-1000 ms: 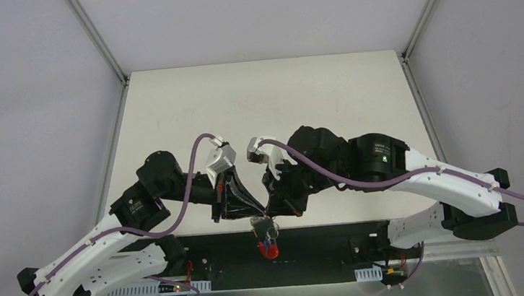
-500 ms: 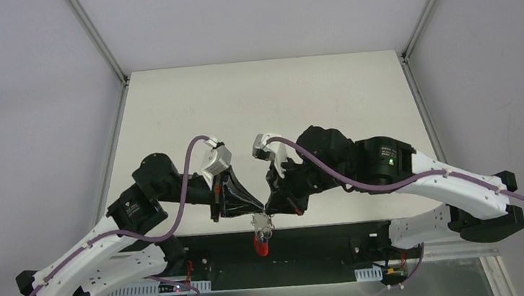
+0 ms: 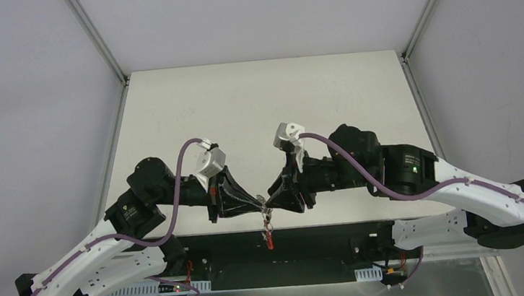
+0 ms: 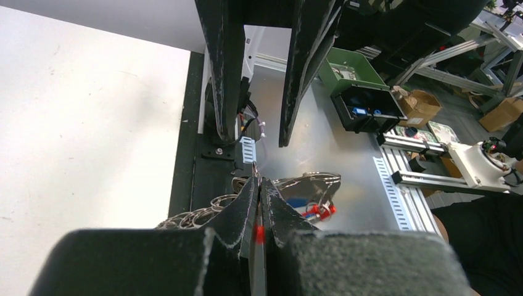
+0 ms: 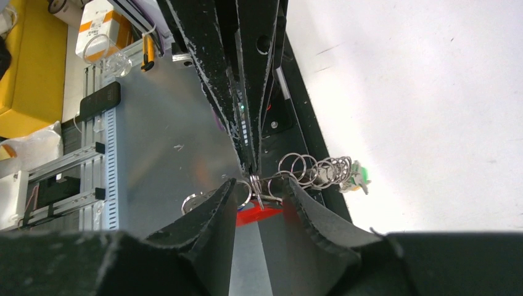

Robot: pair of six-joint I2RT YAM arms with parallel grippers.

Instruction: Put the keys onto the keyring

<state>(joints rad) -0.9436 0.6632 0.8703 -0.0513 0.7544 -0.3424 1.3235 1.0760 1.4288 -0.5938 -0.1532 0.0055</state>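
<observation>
Both grippers meet tip to tip above the table's near edge. My left gripper [image 3: 259, 205] [image 4: 259, 182] is shut on the keyring [image 4: 259, 233], a thin metal edge with a red spot squeezed between its fingers. A chain of silvery rings [image 4: 192, 216] trails to its left, and a cluster with red and blue bits [image 4: 316, 208] hangs to its right. My right gripper [image 3: 271, 202] [image 5: 259, 184] stands open, and the keyring's loops and red part [image 5: 258, 213] sit in the gap between its fingers. A green-headed key [image 5: 359, 175] hangs at the end of a ring chain [image 5: 314, 169]. The bundle [image 3: 269, 233] dangles below both tips.
The pale table [image 3: 263, 111] stretches away behind the grippers. Below them runs the black base rail [image 3: 312, 248] and a metal plate [image 5: 172, 142]. Metal frame posts [image 3: 92, 34] stand at the table's back corners.
My right gripper has opened and let go of the bundle, and its arm has swung out to the right. The left arm has drawn slightly left. The bundle now hangs straighter and narrower.
</observation>
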